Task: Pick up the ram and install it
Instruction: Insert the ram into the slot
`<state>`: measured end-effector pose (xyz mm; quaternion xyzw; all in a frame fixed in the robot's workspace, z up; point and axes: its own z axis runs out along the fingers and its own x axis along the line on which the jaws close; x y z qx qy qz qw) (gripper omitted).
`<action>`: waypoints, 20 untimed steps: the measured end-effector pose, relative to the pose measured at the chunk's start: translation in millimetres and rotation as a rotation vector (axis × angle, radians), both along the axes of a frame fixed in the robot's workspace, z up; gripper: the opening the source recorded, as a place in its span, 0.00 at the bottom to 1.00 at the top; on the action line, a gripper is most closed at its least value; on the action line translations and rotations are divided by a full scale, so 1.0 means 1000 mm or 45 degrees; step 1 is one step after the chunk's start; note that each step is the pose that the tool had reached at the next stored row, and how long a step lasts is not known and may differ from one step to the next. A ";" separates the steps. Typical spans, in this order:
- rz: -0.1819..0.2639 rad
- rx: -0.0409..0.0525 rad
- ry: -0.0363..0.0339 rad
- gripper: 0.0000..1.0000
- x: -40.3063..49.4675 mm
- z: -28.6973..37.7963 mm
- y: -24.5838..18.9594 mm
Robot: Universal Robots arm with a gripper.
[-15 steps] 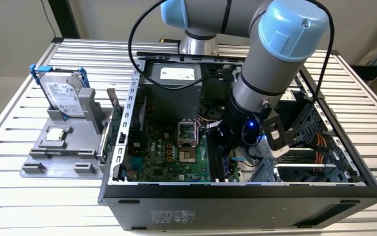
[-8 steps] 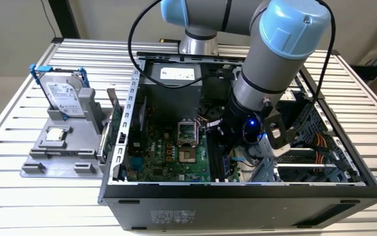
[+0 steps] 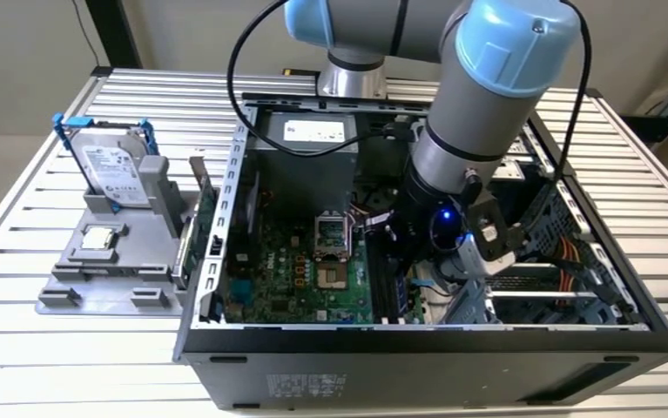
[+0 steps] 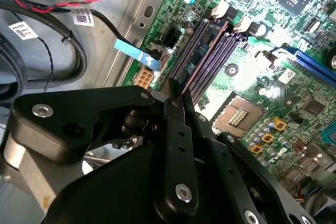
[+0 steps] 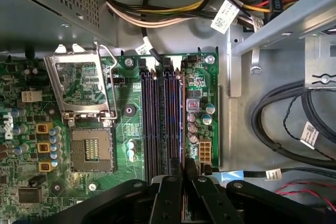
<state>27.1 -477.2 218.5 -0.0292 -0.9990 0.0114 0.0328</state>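
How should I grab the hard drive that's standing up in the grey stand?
Take the hard drive by its top edge. Come straight down from above and pinch its two flat faces. It stands upright with its lower end sunk in the grey stand, so the upper part is the free part, and it would likely lift straight up.

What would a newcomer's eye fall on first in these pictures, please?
Most striking is the blue-jointed arm reaching down into the open computer case. Its black pincer sits right at the memory slots of the green motherboard. On the exterior view's left, a hard drive stands upright in a grey holder.
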 end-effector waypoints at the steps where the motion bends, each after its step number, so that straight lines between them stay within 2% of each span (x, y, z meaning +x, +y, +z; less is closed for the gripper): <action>1: 0.000 -0.002 0.0001 0.00 0.0000 -0.0001 0.0001; 6: 0.000 -0.009 0.0000 0.00 0.0000 0.0007 0.0037; 11: 0.000 -0.021 0.0001 0.00 0.0000 0.0098 0.0050; 14: 0.000 -0.041 0.0000 0.00 0.0000 0.0165 0.0057; 18: -0.006 -0.069 0.0002 0.00 0.0000 0.0170 0.0057; 20: -0.006 -0.105 0.0001 0.00 -0.0001 0.0169 0.0058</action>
